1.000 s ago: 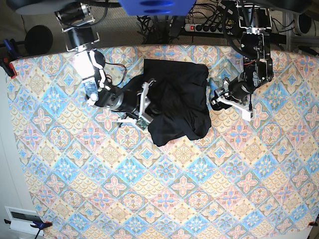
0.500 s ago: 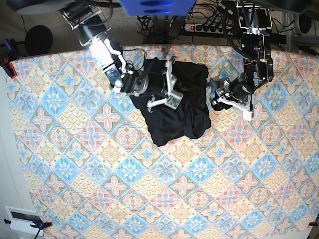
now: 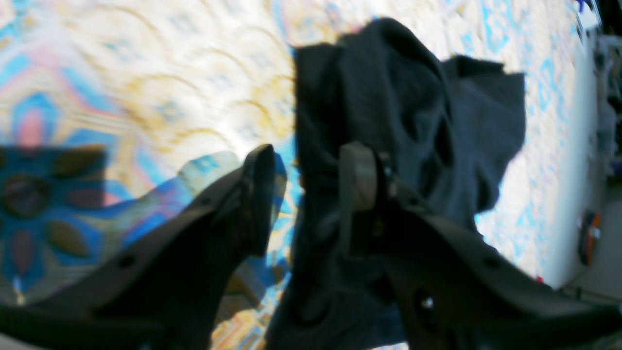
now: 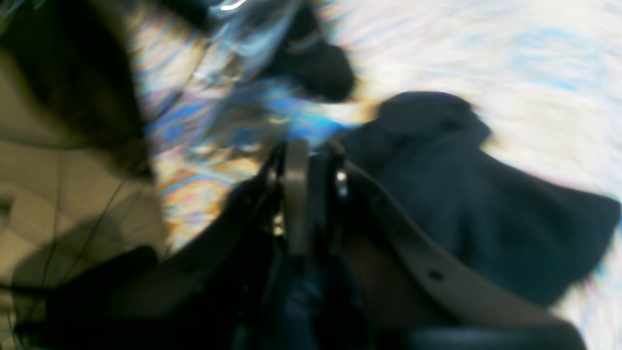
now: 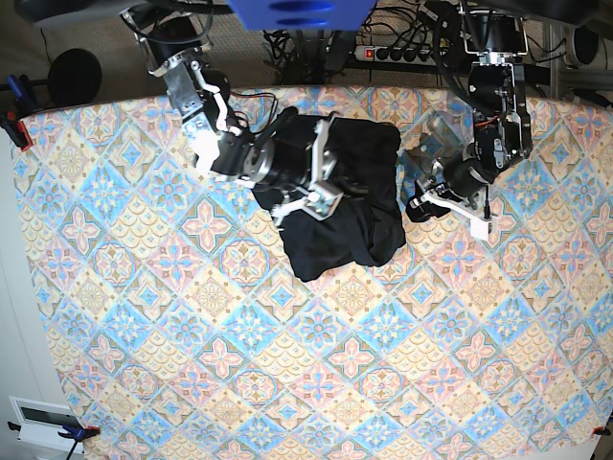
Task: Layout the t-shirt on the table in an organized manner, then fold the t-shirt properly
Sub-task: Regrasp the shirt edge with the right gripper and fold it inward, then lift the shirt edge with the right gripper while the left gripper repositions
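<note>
The black t-shirt (image 5: 359, 225) lies bunched at the back middle of the patterned table (image 5: 287, 335). My right gripper (image 5: 328, 177) hovers over the shirt's left half. In the right wrist view its jaws (image 4: 313, 155) stand nearly together with dark fabric (image 4: 437, 194) pinched between them. My left gripper (image 5: 414, 196) sits at the shirt's right edge. The left wrist view shows that gripper (image 3: 306, 189) open, one finger (image 3: 260, 194) over the cloth and the other finger (image 3: 357, 180) over the t-shirt (image 3: 413, 121), whose edge lies between them.
A power strip (image 5: 393, 53) and cables lie beyond the table's back edge. Clamps (image 5: 14, 125) grip the table's left edge. A white box (image 5: 43, 422) sits at the front left corner.
My right arm has swung from the shirt's left edge up and right onto the shirt, drawing fabric along with it. The left arm has barely shifted.
</note>
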`<move>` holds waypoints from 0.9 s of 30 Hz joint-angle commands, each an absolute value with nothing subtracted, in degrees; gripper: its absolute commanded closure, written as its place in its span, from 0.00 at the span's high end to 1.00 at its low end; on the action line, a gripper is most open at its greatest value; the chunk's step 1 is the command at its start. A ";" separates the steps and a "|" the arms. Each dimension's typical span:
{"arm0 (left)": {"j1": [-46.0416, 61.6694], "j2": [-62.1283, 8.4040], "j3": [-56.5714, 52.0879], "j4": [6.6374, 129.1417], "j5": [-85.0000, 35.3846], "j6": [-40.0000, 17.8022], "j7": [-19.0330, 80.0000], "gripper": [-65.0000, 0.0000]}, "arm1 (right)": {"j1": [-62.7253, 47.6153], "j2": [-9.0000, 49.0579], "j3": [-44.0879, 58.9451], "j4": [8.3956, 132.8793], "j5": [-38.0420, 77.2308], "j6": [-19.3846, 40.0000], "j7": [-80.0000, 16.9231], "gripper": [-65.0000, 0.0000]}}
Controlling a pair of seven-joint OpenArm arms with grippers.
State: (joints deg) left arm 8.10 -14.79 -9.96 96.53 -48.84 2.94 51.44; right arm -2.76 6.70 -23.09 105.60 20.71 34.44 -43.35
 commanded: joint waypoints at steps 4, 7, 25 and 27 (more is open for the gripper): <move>7.52 -15.34 -9.80 97.45 -47.78 2.33 50.86 0.33 | -2.42 6.73 -20.97 103.87 21.49 34.95 -42.33 0.08; 7.52 -14.90 -9.71 97.45 -46.37 2.33 51.21 0.33 | -0.48 6.73 -20.88 100.53 21.32 34.95 -42.33 0.08; 7.34 -14.99 -4.09 91.03 -43.82 2.33 50.77 0.33 | 4.18 6.73 -17.01 89.89 21.14 34.95 -39.43 0.08; 7.34 -14.99 -4.00 90.51 -43.74 2.33 50.77 0.33 | 4.97 6.73 -16.22 89.89 21.14 34.95 -39.43 0.08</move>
State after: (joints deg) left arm 7.60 -14.61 -4.03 90.37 -44.16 1.91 50.54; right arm 3.55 6.96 -16.47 88.88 19.94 34.57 -41.04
